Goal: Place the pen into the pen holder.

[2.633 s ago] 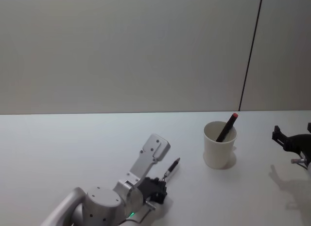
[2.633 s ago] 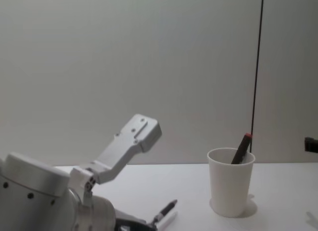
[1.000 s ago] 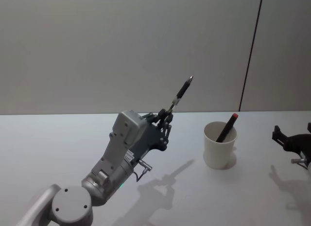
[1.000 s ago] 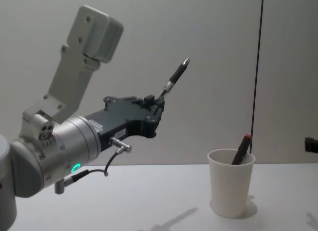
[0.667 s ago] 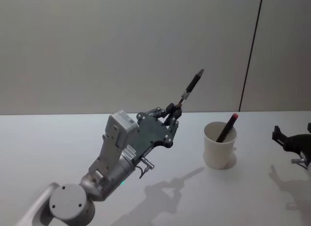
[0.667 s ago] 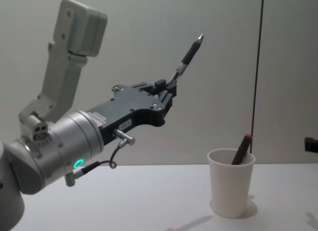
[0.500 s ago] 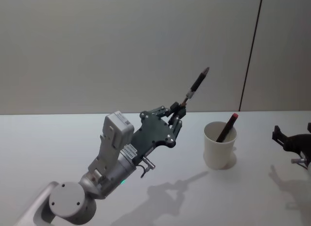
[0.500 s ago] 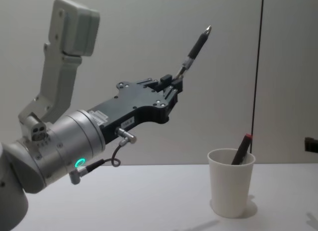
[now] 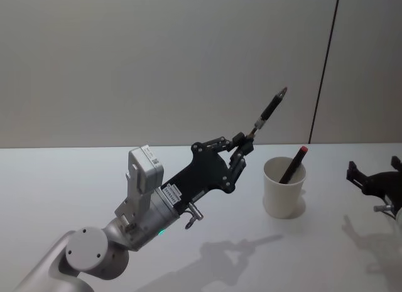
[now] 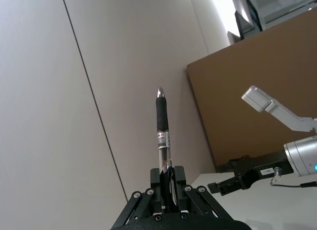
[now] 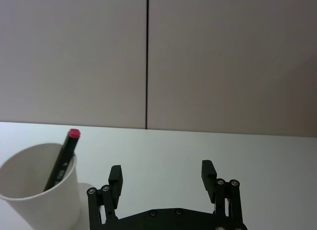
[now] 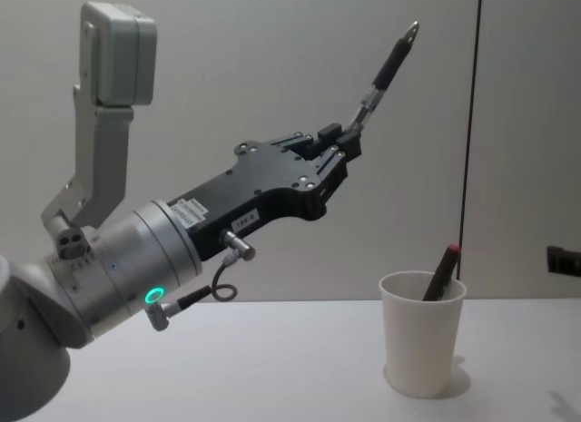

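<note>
One pen (image 9: 270, 110) is pinched around the middle of its barrel in the closed fingers of the left tool (image 9: 244, 143). The tool is raised well above the bench (image 9: 63, 179), to the left of the paper cup (image 9: 284, 194). The pen slants up and to the right with its writing tip uppermost, reaching toward the space high over the cup, so it points away from the cup's mouth, not down into it. Gripping the mid-barrel leaves only about the front half free. I judge that this suits lowering it in once the wrist turns it over.

The pen is slim, with a clear barrel bearing a small label, a black grip sleeve and a silvery pointed tip. The cup stands upright on the bench, white and tapered with a rolled rim. A dark marker (image 9: 294, 164) with a red end leans inside it.

Farther right, the right tool (image 9: 374, 169) hovers low over the bench with its fingers spread and empty, apart from the cup.
</note>
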